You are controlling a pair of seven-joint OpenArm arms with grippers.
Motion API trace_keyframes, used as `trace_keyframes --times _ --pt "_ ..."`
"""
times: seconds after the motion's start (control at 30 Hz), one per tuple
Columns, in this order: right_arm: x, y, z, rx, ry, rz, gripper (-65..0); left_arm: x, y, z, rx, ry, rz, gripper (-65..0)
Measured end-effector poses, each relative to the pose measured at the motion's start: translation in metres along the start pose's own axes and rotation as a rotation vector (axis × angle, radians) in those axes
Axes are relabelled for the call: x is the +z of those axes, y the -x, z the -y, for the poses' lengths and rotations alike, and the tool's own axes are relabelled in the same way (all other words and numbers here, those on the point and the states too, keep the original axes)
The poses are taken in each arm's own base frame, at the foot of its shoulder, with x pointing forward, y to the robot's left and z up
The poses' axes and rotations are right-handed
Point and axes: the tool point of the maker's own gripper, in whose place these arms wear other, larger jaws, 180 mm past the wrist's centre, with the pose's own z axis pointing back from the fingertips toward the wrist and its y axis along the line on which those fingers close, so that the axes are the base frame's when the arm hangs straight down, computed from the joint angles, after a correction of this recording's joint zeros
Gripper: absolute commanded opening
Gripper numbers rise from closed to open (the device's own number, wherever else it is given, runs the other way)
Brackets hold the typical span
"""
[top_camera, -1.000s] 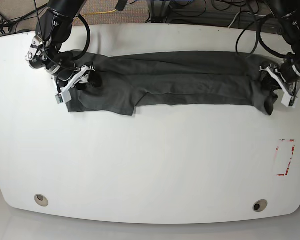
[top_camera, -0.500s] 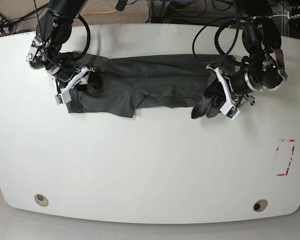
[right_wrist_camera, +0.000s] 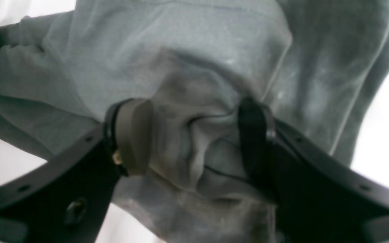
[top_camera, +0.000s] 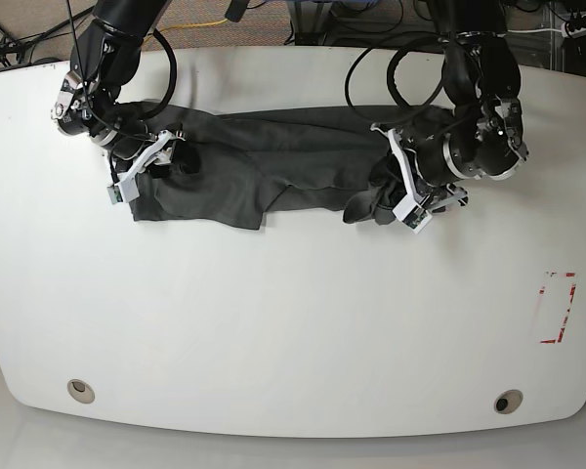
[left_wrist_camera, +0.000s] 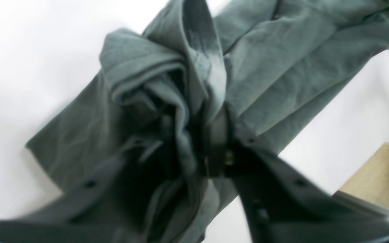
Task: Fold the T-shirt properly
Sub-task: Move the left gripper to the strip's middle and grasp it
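The dark grey T-shirt (top_camera: 273,166) lies as a long band across the far half of the white table (top_camera: 293,313). My left gripper (top_camera: 400,200) is at the band's right end, shut on a bunched fold of the T-shirt (left_wrist_camera: 268,67) that hangs a little above the table. In the left wrist view the cloth is wedged between the fingers of the left gripper (left_wrist_camera: 187,145). My right gripper (top_camera: 156,161) rests on the shirt's left end. In the right wrist view the right gripper (right_wrist_camera: 194,135) stands open, its jaws wide, with a pucker of the T-shirt (right_wrist_camera: 198,50) between them.
A red-outlined rectangle (top_camera: 557,308) is marked on the table at the right. Two round holes (top_camera: 79,390) (top_camera: 508,402) sit near the front edge. Cables run behind the table's far edge. Brownish floor (left_wrist_camera: 377,179) shows past the table edge.
My left gripper has carried the shirt's right end leftwards from the far right towards the middle, shortening the band. The right arm has stayed put.
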Motion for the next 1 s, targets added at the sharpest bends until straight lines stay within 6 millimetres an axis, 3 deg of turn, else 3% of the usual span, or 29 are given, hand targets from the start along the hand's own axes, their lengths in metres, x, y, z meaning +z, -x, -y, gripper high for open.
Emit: trace_keyframes --times 0.13,0.27,0.43,0.57,0.83,1.0 --pt "0.000 0.000 0.000 0.000 0.000 0.000 -26.5 -0.011 -0.006 0.024 -0.065 0.065 -0.011 -35.7" --pt "0.000 0.000 0.000 0.000 -0.001 0.000 -26.5 -0.014 -0.022 0.050 -0.164 0.119 -0.011 -35.7" --pt "0.000 0.000 0.000 0.000 0.000 0.000 -26.5 -0.007 -0.049 0.056 -0.244 0.111 0.038 -35.7" --pt "0.000 -0.001 0.000 0.002 0.000 0.001 -26.5 0.004 -0.051 0.025 -0.182 0.027 0.062 -35.7" --pt "0.016 -0.001 -0.001 0.091 0.068 -0.079 -25.5 0.038 -0.008 -0.042 -0.071 -0.149 -0.013 -36.9" --pt "0.043 -0.035 0.008 0.114 0.143 -0.021 -25.2 0.054 0.037 -0.066 0.053 -0.213 -0.043 -54.7"
